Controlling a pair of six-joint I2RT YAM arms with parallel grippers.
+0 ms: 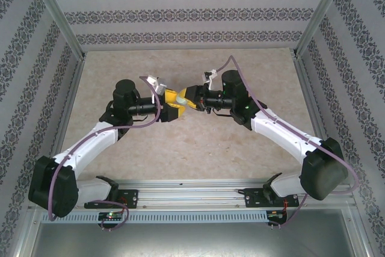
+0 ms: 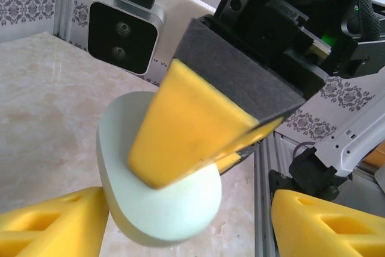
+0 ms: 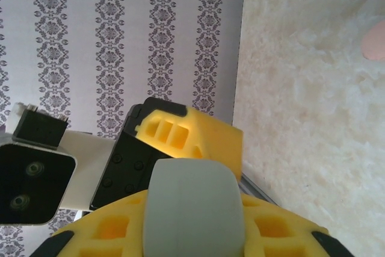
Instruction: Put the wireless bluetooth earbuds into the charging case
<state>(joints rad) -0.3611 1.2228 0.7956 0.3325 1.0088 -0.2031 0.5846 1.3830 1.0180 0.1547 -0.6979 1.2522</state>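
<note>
Both arms meet over the middle of the table [image 1: 210,161], wrists level and nose to nose. Left gripper [image 1: 173,106] faces right gripper [image 1: 188,102], tips all but interleaved. The charging case [image 2: 180,206], a pale green oval and closed as far as can be seen, hangs in the air between them, clear of the tabletop. Right gripper is clenched on it: one yellow finger [image 2: 192,130] lies flat across the case's broad face, and in the right wrist view the case [image 3: 192,203] sits wedged between that gripper's own pads. Left gripper is released: its fingers [image 2: 54,227] stand spread to either side, the near one just beside the case's rim, the other well apart. Reads as a mid-air hand-over, likely to give the right arm a firmer or better-turned hold for opening. Elbows are out wide, forearms angled inward. A pinkish shape [image 3: 376,46] lies on the table at the frame edge; bud or case, cannot tell.
</note>
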